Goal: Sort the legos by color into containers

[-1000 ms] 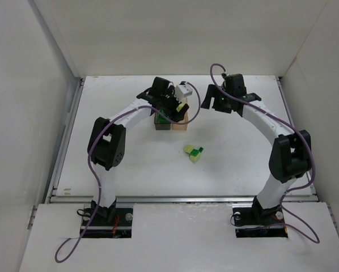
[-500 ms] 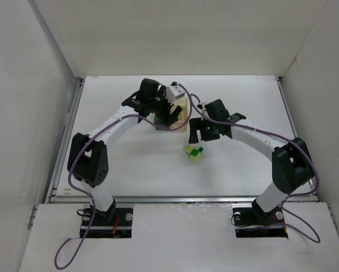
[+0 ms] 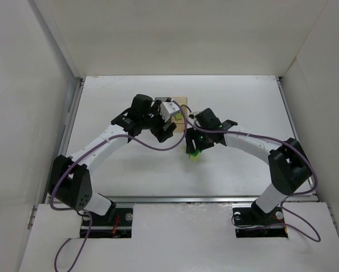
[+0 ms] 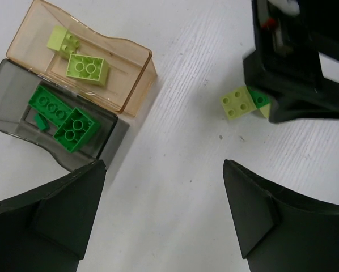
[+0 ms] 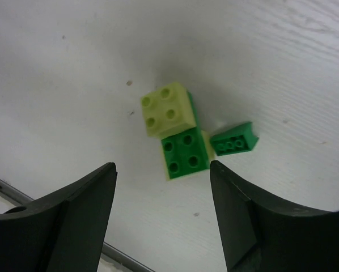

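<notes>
My left gripper (image 4: 161, 190) hangs wide and empty near the tan container (image 4: 136, 85), which holds pale legos (image 4: 87, 66). The grey container (image 4: 8, 105) touching it holds dark green legos (image 4: 73, 130). Farther from the tan container, my right gripper (image 5: 162, 170) spreads wide, empty, over four loose legos (image 5: 186, 153).

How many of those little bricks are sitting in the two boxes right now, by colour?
Dark green pieces in the grey box: 3
Pale yellow-green bricks in the tan box: 2
Total: 5
</notes>
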Robot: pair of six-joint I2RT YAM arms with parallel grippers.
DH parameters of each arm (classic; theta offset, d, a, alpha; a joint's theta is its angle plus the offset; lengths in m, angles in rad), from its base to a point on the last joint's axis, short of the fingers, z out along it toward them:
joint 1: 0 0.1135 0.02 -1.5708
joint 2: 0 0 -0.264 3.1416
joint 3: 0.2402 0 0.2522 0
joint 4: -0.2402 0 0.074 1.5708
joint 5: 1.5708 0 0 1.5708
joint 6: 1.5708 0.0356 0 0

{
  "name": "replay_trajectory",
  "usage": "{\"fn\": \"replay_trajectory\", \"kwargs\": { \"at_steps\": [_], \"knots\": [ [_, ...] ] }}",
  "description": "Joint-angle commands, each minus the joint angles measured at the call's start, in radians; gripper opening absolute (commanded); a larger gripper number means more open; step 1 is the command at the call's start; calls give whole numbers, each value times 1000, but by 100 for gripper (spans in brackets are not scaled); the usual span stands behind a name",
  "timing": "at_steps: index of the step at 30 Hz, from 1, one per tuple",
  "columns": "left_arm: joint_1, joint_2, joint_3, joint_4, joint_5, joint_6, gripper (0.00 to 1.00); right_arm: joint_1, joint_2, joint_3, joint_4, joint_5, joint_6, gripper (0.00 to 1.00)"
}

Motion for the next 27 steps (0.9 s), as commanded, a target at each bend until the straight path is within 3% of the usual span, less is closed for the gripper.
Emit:
{"fn": "replay_trajectory", "kwargs": {
  "at_steps": [1, 7, 20, 23, 27],
  "knots": [
    [2, -51, -19, 47, -11, 16, 82, 67, 0, 26, 18, 79, -103, 72],
    [2, -70, -20, 47, -20, 16, 82, 67, 10, 35, 5, 151, -191, 66],
    [2, -70, -20, 47, -29, 16, 82, 94, 101, 49, 5, 90, -264, 66],
    [2, -70, -20, 47, -29, 16, 82, 94, 110, 29, 17, 100, -254, 60],
    [2, -70, -20, 38, -20, 25, 79, 94, 110, 29, 27, 109, -244, 39]
  ]
}}
